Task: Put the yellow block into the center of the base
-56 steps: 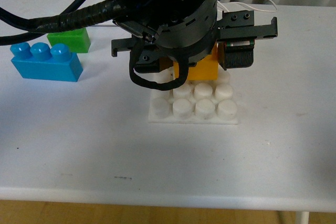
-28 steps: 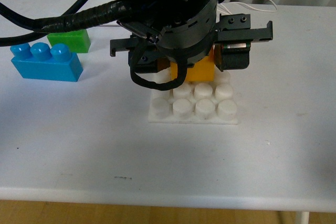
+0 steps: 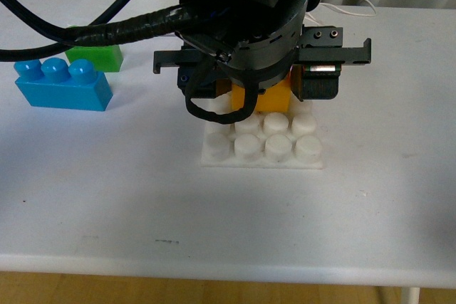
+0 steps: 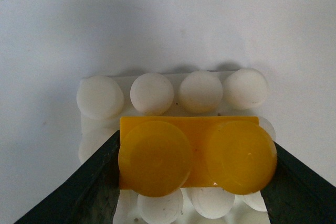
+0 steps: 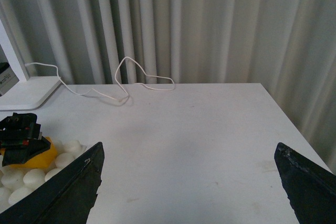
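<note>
Orange-yellow two-stud plastic brick [image 3: 274, 97] is on the flat white studded base plate [image 3: 260, 163], roughly centre, clamped by the left gripper [image 4: 193, 161]. Full seating unclear; release probably remains. Right gripper [image 5: 189, 182] gapes, empty. One each: yellow, base, blue three-stud brick [image 3: 64, 87], green brick [image 3: 96, 55].

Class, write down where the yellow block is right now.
In the front view, the yellow block is mid-table between the left gripper's fingers, over the white studded base's middle rows, right of the blue brick.
</note>
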{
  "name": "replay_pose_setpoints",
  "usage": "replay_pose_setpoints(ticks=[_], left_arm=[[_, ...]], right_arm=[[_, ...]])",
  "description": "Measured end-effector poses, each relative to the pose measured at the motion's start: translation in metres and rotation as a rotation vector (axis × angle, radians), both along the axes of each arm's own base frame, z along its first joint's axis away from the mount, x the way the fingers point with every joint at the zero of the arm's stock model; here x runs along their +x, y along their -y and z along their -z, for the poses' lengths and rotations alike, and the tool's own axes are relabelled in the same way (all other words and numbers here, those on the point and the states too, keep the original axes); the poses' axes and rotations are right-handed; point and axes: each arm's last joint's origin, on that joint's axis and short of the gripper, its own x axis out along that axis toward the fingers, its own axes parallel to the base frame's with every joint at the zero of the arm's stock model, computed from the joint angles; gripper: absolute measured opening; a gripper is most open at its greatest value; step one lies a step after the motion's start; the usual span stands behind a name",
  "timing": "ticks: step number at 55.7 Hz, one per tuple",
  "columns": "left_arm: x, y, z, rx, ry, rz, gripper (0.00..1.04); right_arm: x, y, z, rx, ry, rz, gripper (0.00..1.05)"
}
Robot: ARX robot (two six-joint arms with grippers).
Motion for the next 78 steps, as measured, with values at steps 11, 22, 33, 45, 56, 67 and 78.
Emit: replay_pose_setpoints(ticks=[11, 22, 33, 45, 56, 67, 78], left_arm=[[0.0, 0.005, 0.006, 0.045, -0.005, 0.001, 0.65], [-0.002, 0.007, 0.009, 0.064, 0.01, -0.007, 0.65], [-0.005, 0.009, 0.015, 0.086, 0.025, -0.011, 0.65], [-0.006, 0.008, 0.02, 0.076, 0.016, -0.009, 0.65], [-0.005, 0.007, 0.021, 0.064, 0.017, -0.008, 0.65], [-0.006, 0.004, 0.023, 0.045, -0.002, 0.002, 0.85], [-0.007, 0.0, 0.022, 0.044, -0.013, 0.018, 0.98]], right_arm=[[0.0, 0.0, 0.0, 0.0, 0.0, 0.0, 0.95], [0.0, 0.0, 0.0, 0.0, 0.0, 0.0, 0.95], [0.0, 0.0, 0.0, 0.0, 0.0, 0.0, 0.95], [0.0, 0.0, 0.0, 0.0, 0.0, 0.0, 0.95], [0.0, 0.0, 0.0, 0.0, 0.0, 0.0, 0.95], [0.0, 0.0, 0.0, 0.0, 0.0, 0.0, 0.95], [0.0, 0.0, 0.0, 0.0, 0.0, 0.0, 0.95]])
